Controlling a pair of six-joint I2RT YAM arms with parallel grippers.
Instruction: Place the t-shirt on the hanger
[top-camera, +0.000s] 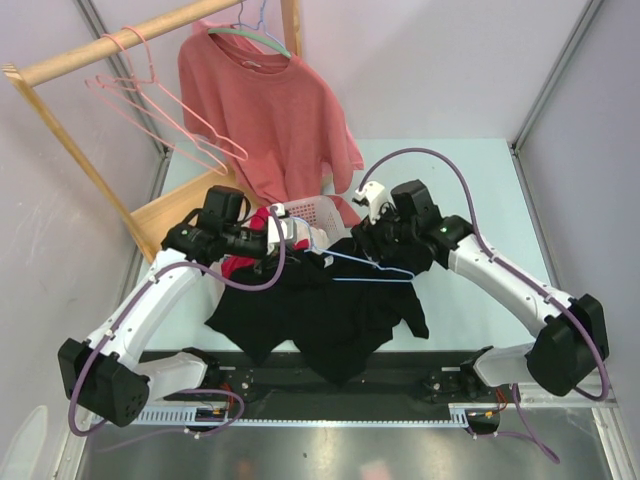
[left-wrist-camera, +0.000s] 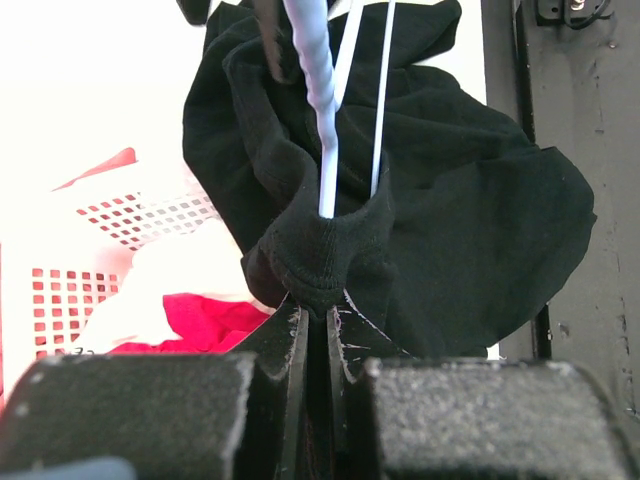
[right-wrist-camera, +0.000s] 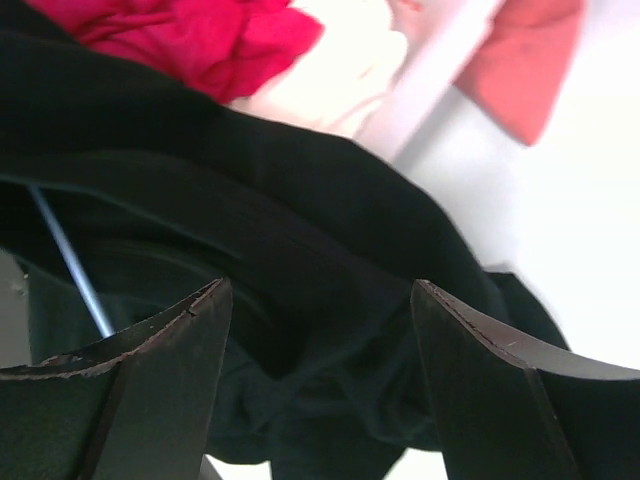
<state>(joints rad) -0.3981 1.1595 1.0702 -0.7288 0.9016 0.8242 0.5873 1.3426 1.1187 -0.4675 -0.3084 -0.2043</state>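
Report: remote check of both arms, taken from three camera views.
T-shirt location: the t-shirt (top-camera: 330, 320) lies bunched at the centre of the overhead view. Part of it rests on the bench (top-camera: 470, 190) and part is lifted towards the two wrists.
Hanger location: the hanger (left-wrist-camera: 322, 100) sits on top of the black cloth, between the two tools. In the left wrist view its wire runs down from the top of the frame into a thick folded edge of the shirt.
Left tool: the left tool (left-wrist-camera: 318, 335) is clamped tight on that folded edge, at the lower centre of its frame. I cannot tell whether the edge is collar or hem.
Right tool: the right tool (right-wrist-camera: 320, 290) has its fingers (right-wrist-camera: 140, 380) wide apart with nothing gripped. Black cloth fills the frame just beyond them, and a stretch of hanger wire shows at lower left.
Handling, shirt: I judge it light, limp and prone to folding over itself, so it will sag wherever it is unsupported. Single layers will be hard to separate.
Handling, hanger: I judge it thin, springy and slippery, likely to pivot or slide inside the cloth if pushed.
Where to grip: I would take a stitched edge, as the doubled seam gives more bite than the open panel. The right tool should take the opposite rim of the same opening.
Risk: I may pinch two layers together and close the opening.
Surroundings: a white basket (top-camera: 315, 210) holding a magenta garment (right-wrist-camera: 200, 40) lies just above the work.
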